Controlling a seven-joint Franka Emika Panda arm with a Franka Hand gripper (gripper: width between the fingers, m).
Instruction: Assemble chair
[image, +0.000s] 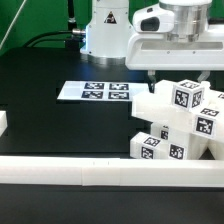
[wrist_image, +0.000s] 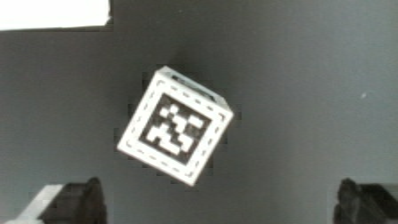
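gripper (image: 149, 73) hanging over the table, fingers (wrist_image: 68, 203) spread apart, holding nothing | chair parts (image: 180, 125) piled by the front rail (image: 100, 172) on exterior view's right | one tagged part (wrist_image: 176, 125) sits below the fingers | marker board (image: 95, 91) nearby
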